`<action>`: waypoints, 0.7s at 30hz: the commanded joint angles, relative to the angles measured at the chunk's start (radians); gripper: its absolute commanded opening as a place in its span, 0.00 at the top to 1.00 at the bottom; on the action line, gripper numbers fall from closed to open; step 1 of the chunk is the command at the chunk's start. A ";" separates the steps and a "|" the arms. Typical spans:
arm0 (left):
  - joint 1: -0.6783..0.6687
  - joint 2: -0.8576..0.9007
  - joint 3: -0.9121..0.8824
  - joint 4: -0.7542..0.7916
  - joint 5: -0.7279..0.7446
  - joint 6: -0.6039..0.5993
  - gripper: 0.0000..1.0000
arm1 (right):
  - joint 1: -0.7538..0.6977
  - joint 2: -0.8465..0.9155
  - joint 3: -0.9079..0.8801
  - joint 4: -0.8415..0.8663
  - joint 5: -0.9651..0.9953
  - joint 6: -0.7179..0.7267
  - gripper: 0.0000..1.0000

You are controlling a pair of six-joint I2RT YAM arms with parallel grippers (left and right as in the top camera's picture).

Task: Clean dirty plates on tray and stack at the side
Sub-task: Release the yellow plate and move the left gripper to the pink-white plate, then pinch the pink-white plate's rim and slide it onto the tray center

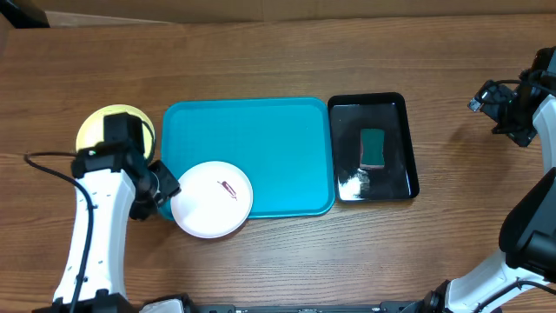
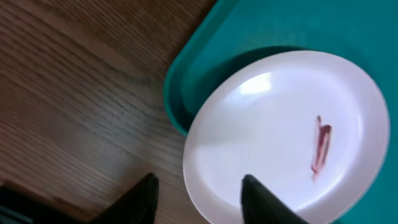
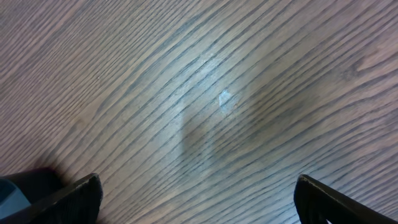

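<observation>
Left gripper (image 2: 208,202): dark fingers nearest the wrist lens, jaws apart and straddling the plate's near rim, one finger over the plate (image 2: 286,137) and one over the table (image 2: 74,106); no pinch is visible. Plate: white, round, flat, one reddish-brown smear (image 2: 320,149) off centre; it sits at the tray's (image 1: 261,130) left corner on the robot's side, overhanging the raised rim toward the table. Handling, as judged: light, stiff, smooth and likely slick, so it may skate or tip over the tray lip if pushed. The best hold looks to be the overhanging rim, where a finger can pass beneath, with the pinch kept clear of the smear. Tray: turquoise, otherwise bare. Yellow-green plate (image 1: 95,126): on the table left of the tray, partly hidden by the left arm; no blue plate can be made out. Black tray (image 1: 391,104): just right of the turquoise one, holding a green sponge (image 1: 373,148) and a white patch (image 1: 352,183). Right gripper (image 3: 198,183): fully spread over bare wood, well away from everything.
</observation>
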 commanded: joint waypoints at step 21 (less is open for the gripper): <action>-0.002 0.003 -0.252 0.193 -0.016 -0.015 0.76 | -0.001 -0.023 0.015 0.003 -0.005 0.000 0.00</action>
